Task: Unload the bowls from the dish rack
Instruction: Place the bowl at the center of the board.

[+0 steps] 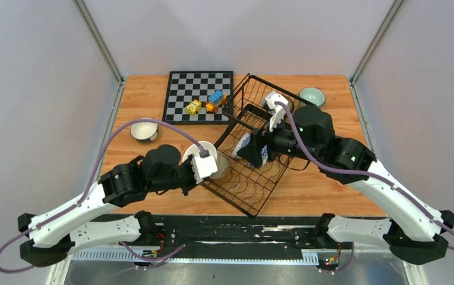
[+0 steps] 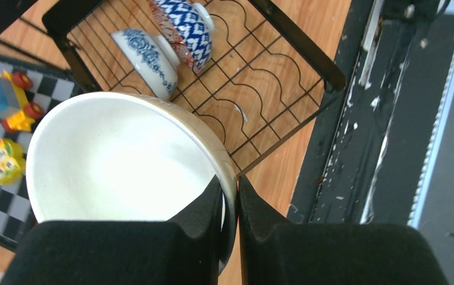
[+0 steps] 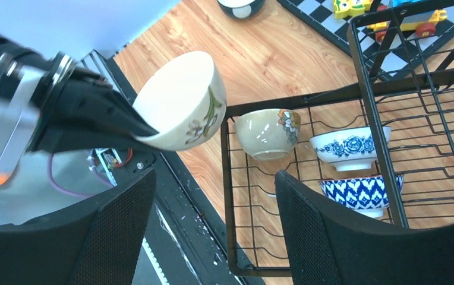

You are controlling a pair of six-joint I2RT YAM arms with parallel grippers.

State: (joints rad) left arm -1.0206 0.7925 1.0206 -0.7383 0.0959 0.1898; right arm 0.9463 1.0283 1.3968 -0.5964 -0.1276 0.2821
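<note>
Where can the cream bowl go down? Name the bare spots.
Bare wood: the table's far-left corner, between chessboard and left edge; the near strip right of the dish rack. Crowded: the rack's middle, where the right arm hangs over bowls.

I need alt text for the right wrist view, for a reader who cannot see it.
The left claw holds a cream flowered bowl by its rim near a corner of the black dish rack. In the rack lie tipped a beige bowl, a blue-and-white bowl and a dark blue patterned bowl. The right claw, open, frames the foreground.
</note>
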